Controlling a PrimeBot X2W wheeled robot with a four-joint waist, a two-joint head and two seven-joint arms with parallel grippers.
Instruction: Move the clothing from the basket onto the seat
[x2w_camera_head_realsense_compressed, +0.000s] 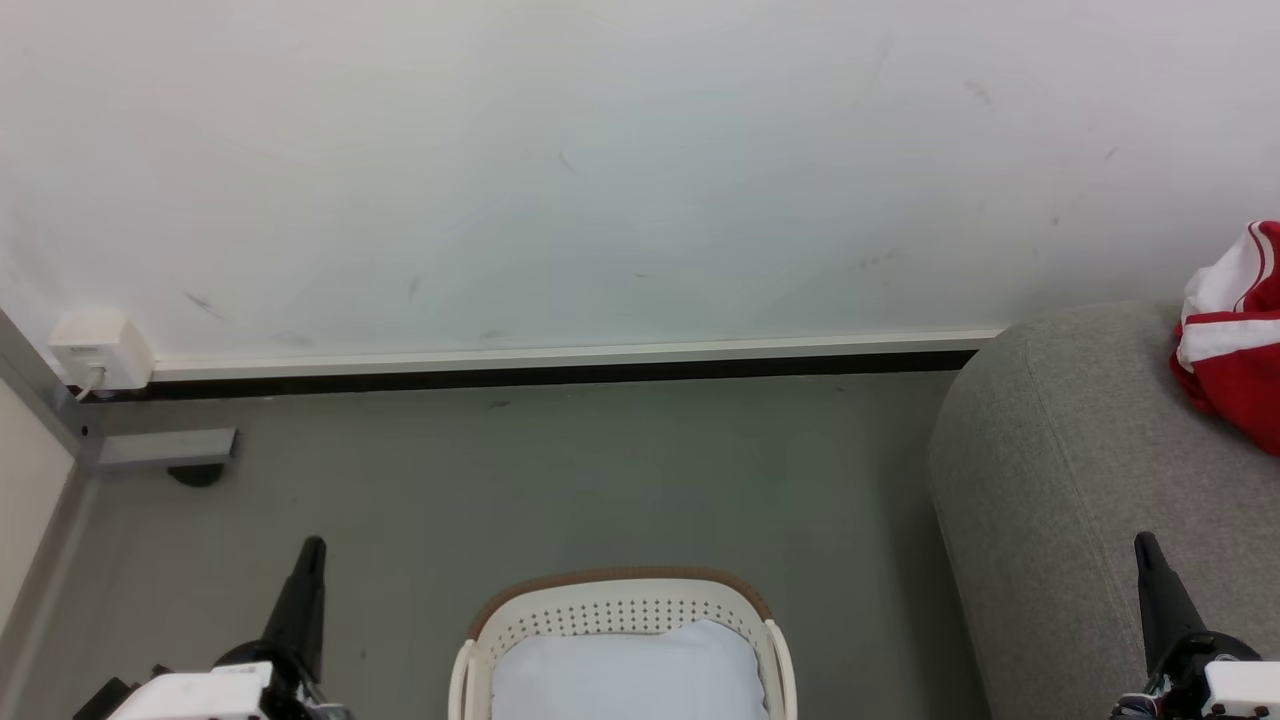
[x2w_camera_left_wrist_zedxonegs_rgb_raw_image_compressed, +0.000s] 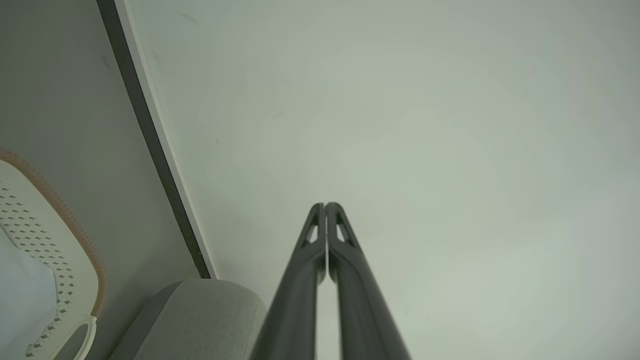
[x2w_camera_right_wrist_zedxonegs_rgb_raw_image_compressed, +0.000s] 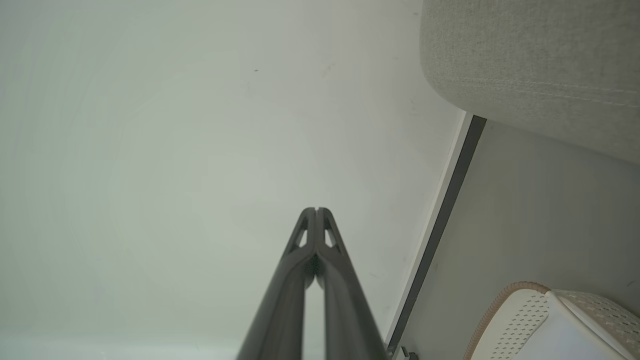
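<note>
The left end effector (x2w_camera_head_realsense_compressed: 312, 548) shows at the lower left of the head view as one tapered dark spike. The right end effector (x2w_camera_head_realsense_compressed: 1146, 542) matches it at the lower right, in front of the seat (x2w_camera_head_realsense_compressed: 1060, 470). The clothing (x2w_camera_head_realsense_compressed: 1235, 340) lies bunched on top of the seat at the picture's right edge, partly cut off, well apart from both end effectors. It is bright red with white panels and thin stripe trim. The basket (x2w_camera_head_realsense_compressed: 620, 610) stands on the grey floor (x2w_camera_head_realsense_compressed: 600, 480) between the arms. It is cream plastic with rows of small holes and a brown rim, and a pale cloth (x2w_camera_head_realsense_compressed: 625, 675) lies smooth inside it. No red shows in the basket, so the move looks done.

The garment looks light, limp and probably a little slick. If it needed shifting, a pinch on a raised fold near the top of the heap should hold better than a flat panel, and it would drape and trail when lifted.

In the left wrist view the left end effector (x2w_camera_left_wrist_zedxonegs_rgb_raw_image_compressed: 325, 205) has its fingers pressed together along their length, holding nothing, and it points at the plain matt wall (x2w_camera_left_wrist_zedxonegs_rgb_raw_image_compressed: 400, 125). The basket's perforated wall and the seat's rounded woven corner sit at the lower left of this view, beside the dark skirting (x2w_camera_left_wrist_zedxonegs_rgb_raw_image_compressed: 155, 170).

In the right wrist view the right end effector (x2w_camera_right_wrist_zedxonegs_rgb_raw_image_compressed: 316, 210) is likewise closed and empty. The seat's coarse grey weave and a stitched seam fill the upper right, and the basket's rim curves in at the lower right.
</note>
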